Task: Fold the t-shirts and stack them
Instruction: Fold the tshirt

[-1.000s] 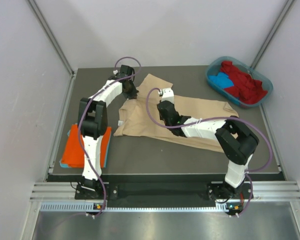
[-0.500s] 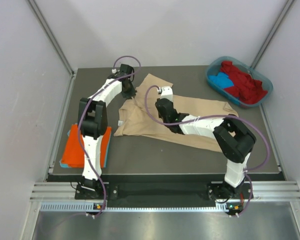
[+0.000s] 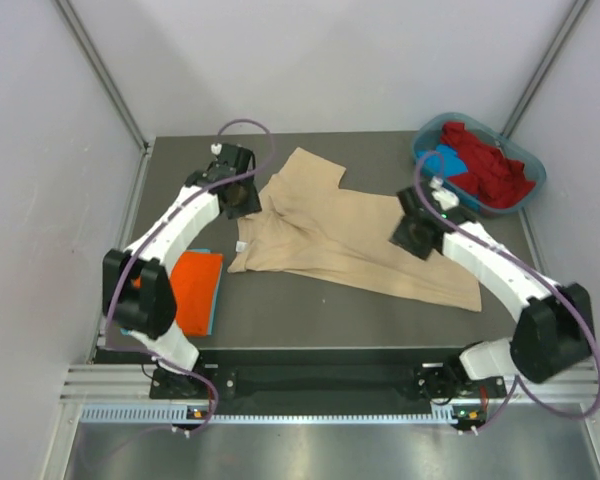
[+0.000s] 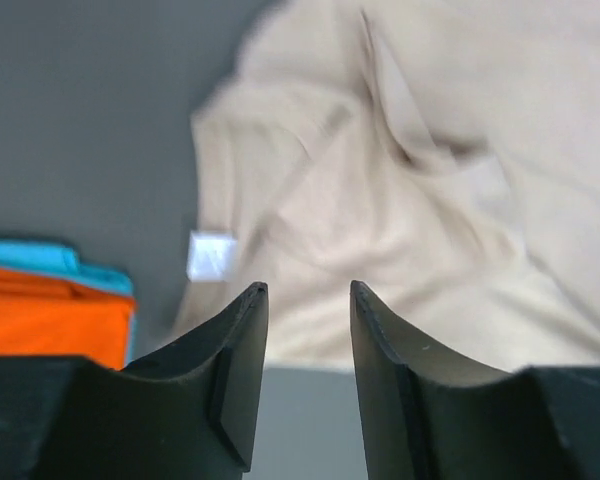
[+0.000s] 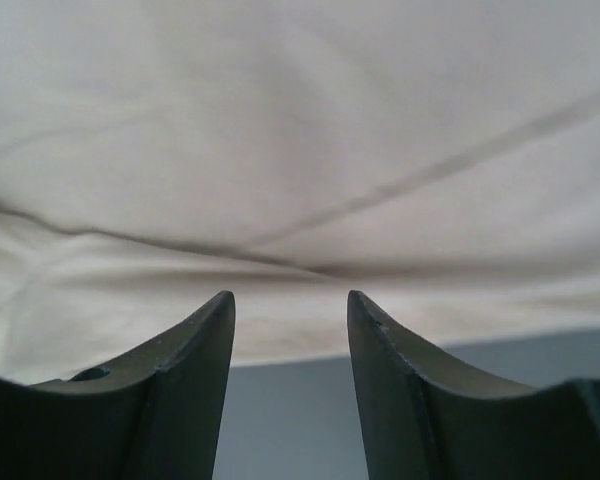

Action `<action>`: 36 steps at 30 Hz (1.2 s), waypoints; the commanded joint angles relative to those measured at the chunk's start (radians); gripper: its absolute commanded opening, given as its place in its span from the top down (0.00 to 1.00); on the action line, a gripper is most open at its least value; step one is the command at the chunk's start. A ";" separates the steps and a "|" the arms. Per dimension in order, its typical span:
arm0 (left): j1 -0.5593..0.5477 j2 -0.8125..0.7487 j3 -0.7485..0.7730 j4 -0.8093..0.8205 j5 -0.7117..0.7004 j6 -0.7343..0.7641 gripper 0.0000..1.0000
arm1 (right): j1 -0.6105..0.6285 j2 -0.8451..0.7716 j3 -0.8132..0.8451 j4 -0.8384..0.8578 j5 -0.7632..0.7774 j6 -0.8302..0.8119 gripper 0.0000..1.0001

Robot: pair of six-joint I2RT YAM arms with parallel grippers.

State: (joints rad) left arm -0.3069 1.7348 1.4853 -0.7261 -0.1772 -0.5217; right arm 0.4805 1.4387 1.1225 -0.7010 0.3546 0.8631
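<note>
Beige cotton t-shirt (image 3: 350,235) lies spread across the middle of the surface (image 3: 380,310), with its white neck label (image 3: 241,245) toward 9 o'clock. A second ago both hands were close together over the shirt's middle; now they are well apart. The left hand (image 3: 238,197) is at the shirt's 10 o'clock edge and the right hand (image 3: 417,233) is over its 3 o'clock side. Each is released, fingers parted with nothing between them. The folded orange t-shirt (image 3: 195,285) rests at 8 o'clock. The red t-shirt (image 3: 490,165) fills the tub (image 3: 418,152) at 2 o'clock.

Soft, even light, faint shadows; the beige t-shirt (image 4: 440,230) looks blurred in the left wrist view
</note>
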 commanded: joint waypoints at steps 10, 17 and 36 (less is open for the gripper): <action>-0.051 -0.274 -0.451 0.163 0.391 0.011 0.53 | -0.344 -0.308 -0.331 -0.241 -0.169 0.142 0.50; -0.049 -0.231 -0.531 0.211 0.284 -0.067 0.53 | -0.421 -0.327 -0.429 -0.186 -0.163 0.136 0.52; -0.049 -0.196 -0.494 0.116 -0.130 -0.032 0.53 | -0.473 -0.156 -0.494 0.011 -0.016 0.136 0.63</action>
State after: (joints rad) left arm -0.3580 1.5497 0.9524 -0.5884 -0.2249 -0.5709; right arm 0.0292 1.2621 0.6277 -0.7357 0.2844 0.9974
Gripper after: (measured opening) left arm 0.470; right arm 0.393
